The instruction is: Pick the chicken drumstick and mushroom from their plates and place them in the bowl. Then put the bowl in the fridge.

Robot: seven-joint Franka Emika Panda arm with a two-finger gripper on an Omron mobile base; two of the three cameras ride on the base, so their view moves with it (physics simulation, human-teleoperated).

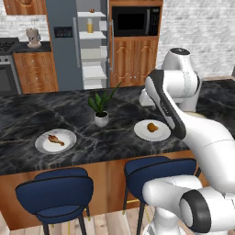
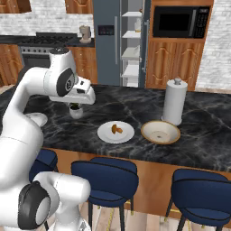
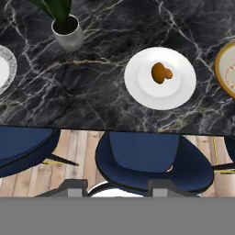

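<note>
**Tool raised over the near desk edge, nothing in its grasp; both foods on their plates**

Tool (image 3: pixel 119 186): in the hand view its two dark tips stand apart at the lower edge, with nothing between them. They are over the blue stools (image 3: pixel 151 160) and the wooden floor (image 3: pixel 75 147), short of the black marble desk (image 3: pixel 92 82).

Beyond the tips, on the desk, sits a white plate (image 3: pixel 179 94) carrying the mushroom (image 3: pixel 159 73), an orange-tan lump resting near the plate's centre. The left base view shows the same plate (image 1: pixel 143 132) and mushroom (image 1: pixel 152 127) just beside the white arm's forearm.

To the right of that plate, near it but apart, is the bowl (image 2: pixel 160 132), cream-tan, upright, with nothing seen inside. In the hand view its rim (image 3: pixel 225 64) is cut by the right edge.

To the left of the mushroom plate stands a small potted plant (image 1: pixel 101 110) in a grey-white pot. Further left, well apart, the second plate (image 1: pixel 69 142) holds the chicken drumstick (image 1: pixel 55 138), lying flat with its pale bone end showing.

A white paper-towel roll (image 2: pixel 174 101) stands upright behind the bowl, close to it.

Across the room, beyond the desk, the fridge (image 1: pixel 62 46) stands with one door open, its white inner shelves (image 1: pixel 92 50) exposed and a few small items on the upper shelves. A black microwave (image 1: pixel 136 20) is set in the wooden cabinets to its right.
</note>
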